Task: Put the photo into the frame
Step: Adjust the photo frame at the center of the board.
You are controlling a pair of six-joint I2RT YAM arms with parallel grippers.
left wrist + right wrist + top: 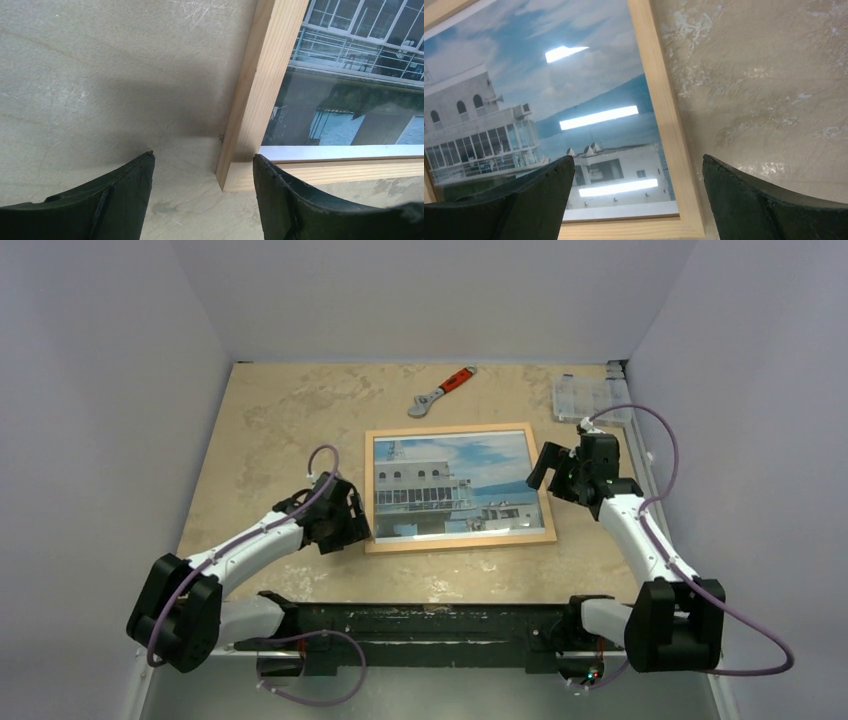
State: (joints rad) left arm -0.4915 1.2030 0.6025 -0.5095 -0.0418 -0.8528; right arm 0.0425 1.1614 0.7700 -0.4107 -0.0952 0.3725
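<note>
The photo point(455, 485) lies face-up inside the frame point(460, 539), mid-table. L gripper point(202, 159) & R gripper point(638, 157) both spread wide, holding nothing (one per side). I'd lift both straight up, w/o nudging the wood. Table point(290, 420) is mottled beige; wrench point(441, 391) & clear box point(590, 397) at the far edge, pale walls round.

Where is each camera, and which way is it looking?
Top external: high behind the arms, looking down on table, frame and photo; both arms show.
Left wrist: on the left arm, looking down at the frame's near left corner; left gripper shows.
Right wrist: on the right arm, looking down at the frame's right side; right gripper shows.
Both wrist views share frame and photo.
</note>
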